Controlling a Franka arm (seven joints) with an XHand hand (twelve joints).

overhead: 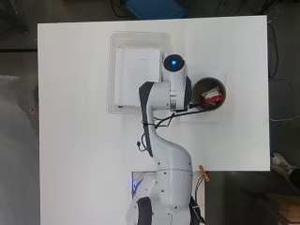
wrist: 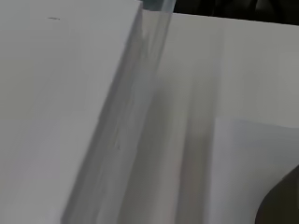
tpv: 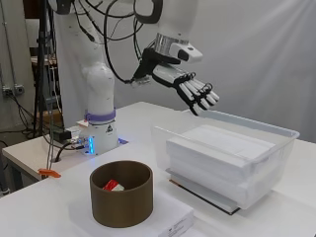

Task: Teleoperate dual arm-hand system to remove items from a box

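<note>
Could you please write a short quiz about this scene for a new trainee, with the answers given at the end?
1. True or false: the hand is holding a white box.
2. Where does the red item lie? A) in the clear bin B) in the brown round container C) on the bare table
3. Fill in: the clear bin holds a stack of ______ boxes.

Key
1. False: it hangs above the bin's near rim, fingers straight, holding nothing.
2. B
3. white
</note>
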